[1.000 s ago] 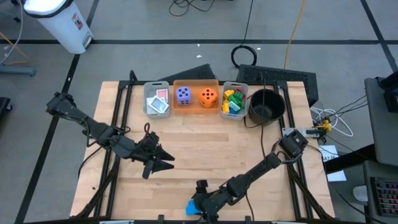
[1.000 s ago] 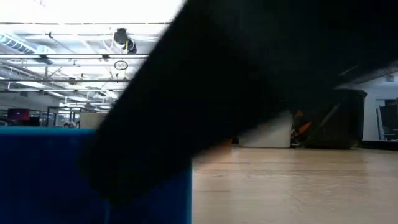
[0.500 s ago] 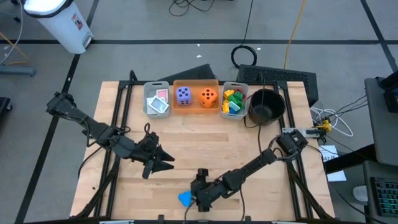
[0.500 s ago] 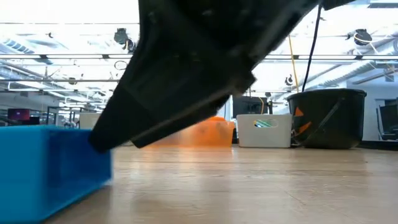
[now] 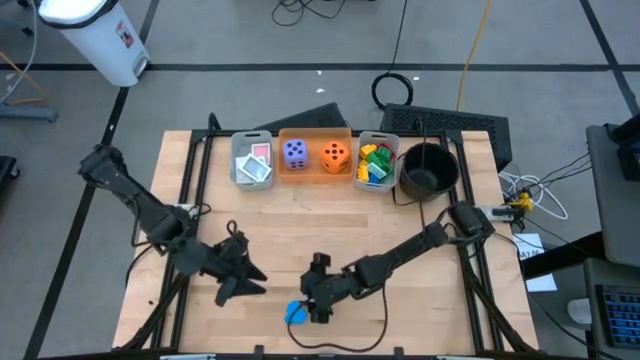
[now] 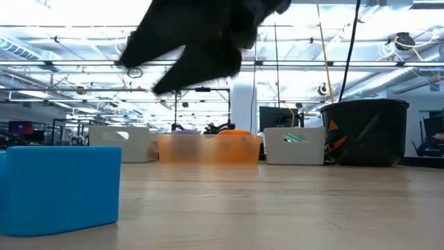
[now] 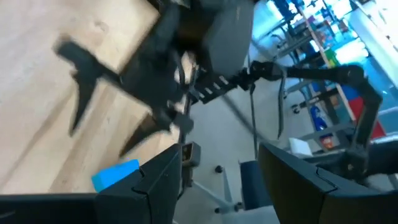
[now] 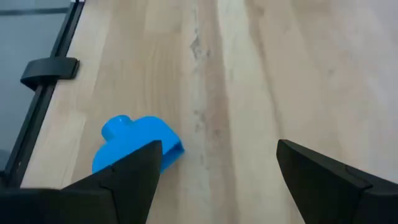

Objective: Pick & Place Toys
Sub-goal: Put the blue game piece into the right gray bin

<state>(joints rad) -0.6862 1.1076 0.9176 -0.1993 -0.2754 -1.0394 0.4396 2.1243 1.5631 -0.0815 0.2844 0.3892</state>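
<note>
**Blue brick sat loose at the near edge, right gripper open beside it**

The wooden table [image 5: 330, 225] carried a far row of containers: a grey bin [image 5: 251, 160] with picture cards [image 5: 256, 162], an orange bin [image 5: 315, 155] with the purple die [image 5: 294, 152] and the orange die [image 5: 335, 154], a second grey bin [image 5: 375, 162] of coloured bricks [image 5: 374, 163], then the black bowl [image 5: 427, 170] at the right. The right gripper [image 5: 318, 296] hovered low near the table's near edge, fingers spread wide and empty. Just to its left lay the blue brick [image 5: 295, 314], flat on the wood, free of any finger. The left gripper [image 5: 243, 283] was moving at the near left, fingers parted, holding nothing.
</note>
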